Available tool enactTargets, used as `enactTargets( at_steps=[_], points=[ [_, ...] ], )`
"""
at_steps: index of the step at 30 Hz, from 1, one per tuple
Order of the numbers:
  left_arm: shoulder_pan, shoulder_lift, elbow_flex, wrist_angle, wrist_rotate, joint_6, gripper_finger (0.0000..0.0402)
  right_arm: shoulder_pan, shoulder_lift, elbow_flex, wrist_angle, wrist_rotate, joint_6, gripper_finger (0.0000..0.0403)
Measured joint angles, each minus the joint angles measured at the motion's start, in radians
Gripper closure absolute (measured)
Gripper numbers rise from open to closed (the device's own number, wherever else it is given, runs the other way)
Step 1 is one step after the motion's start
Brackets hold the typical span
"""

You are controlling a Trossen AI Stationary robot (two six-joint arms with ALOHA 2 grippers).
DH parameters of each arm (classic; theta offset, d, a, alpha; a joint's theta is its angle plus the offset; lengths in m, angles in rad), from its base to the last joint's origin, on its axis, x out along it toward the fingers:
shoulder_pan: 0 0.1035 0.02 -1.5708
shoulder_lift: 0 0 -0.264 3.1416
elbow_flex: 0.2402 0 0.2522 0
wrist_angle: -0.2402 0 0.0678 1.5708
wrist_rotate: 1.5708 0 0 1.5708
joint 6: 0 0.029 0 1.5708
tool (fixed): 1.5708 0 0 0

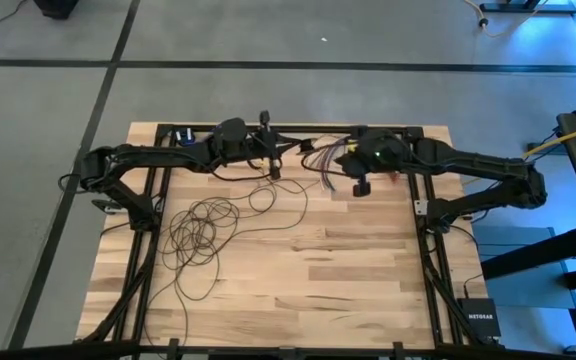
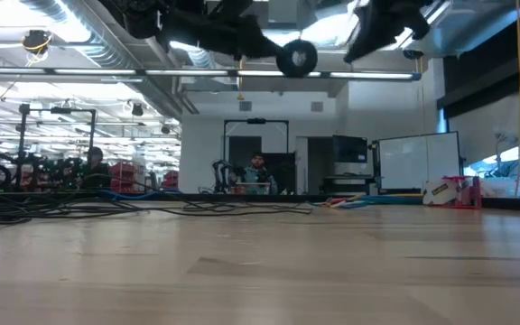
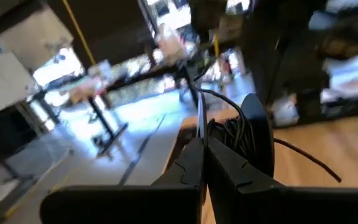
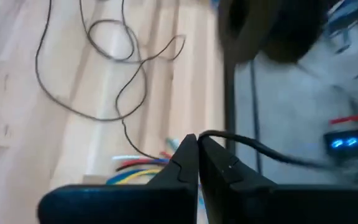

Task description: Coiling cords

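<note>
The cords are one thin dark wire. Its loose loops [image 1: 203, 232] lie on the wooden table at the near left and also show in the right wrist view [image 4: 114, 56]. A strand runs up from them to both grippers over the far middle. The wire's black round puck [image 2: 296, 57] hangs high between the arms, and a small bunch of wire [image 3: 229, 132] sits beside the puck [image 3: 257, 134], just past my left gripper [image 3: 201, 149]. My left gripper [image 1: 280, 152] is shut on the puck's thin rim, and my right gripper [image 4: 197, 142], facing it [image 1: 340, 162], is shut on the wire. My left gripper pinches the puck's thin rim [image 3: 199, 115] between its two shut fingers, pointing level toward the table's right. The rim stands up out of the fingertips, clear of the table. My right gripper pinches the wire [image 4: 205, 134] between its two fingertips, slanting down from the table's right. The wire bends out of the tips and runs off sideways [image 4: 260, 149] in a slack curve, held above the table.
A short bundle of multicoloured wires [image 1: 320, 158] lies under the right gripper [image 4: 135, 167]. A small box with blue lights [image 1: 183, 135] sits at the far left corner. A yellow cable [image 1: 558, 140] and a black router [image 1: 480, 320] lie off the right edge. Bare wood fills the near right.
</note>
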Motion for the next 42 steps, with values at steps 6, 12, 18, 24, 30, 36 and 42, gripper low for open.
enactTargets(
  at_steps=[6, 12, 18, 24, 30, 36, 42],
  points=[
    [-0.013, -0.025, 0.0, 0.019, 0.052, -0.074, 0.04, -0.033, 0.002, -0.132, 0.108, -0.057, 0.02, 0.0398],
    [-0.017, -0.034, -0.001, 0.069, 0.055, -0.105, 0.04, -0.034, 0.003, -0.279, 0.301, -0.102, 0.037, 0.0398],
    [-0.015, -0.034, 0.0, 0.152, 0.055, -0.164, 0.04, -0.033, 0.018, -0.379, 0.522, -0.138, 0.053, 0.0398],
    [-0.017, -0.03, 0.001, 0.21, 0.098, -0.214, 0.04, -0.033, 0.073, -0.384, 0.716, -0.136, 0.045, 0.0398],
    [-0.024, -0.03, 0.001, 0.257, 0.098, -0.21, 0.04, -0.033, 0.175, -0.384, 0.92, -0.186, 0.045, 0.0398],
    [-0.012, -0.029, 0.001, 0.232, 0.052, -0.172, 0.04, -0.033, 0.246, -0.384, 0.96, -0.179, 0.115, 0.0398],
    [0.003, -0.029, 0.0, 0.191, 0.026, -0.15, 0.04, -0.032, 0.242, -0.369, 0.917, -0.103, 0.164, 0.0351]
  ],
)
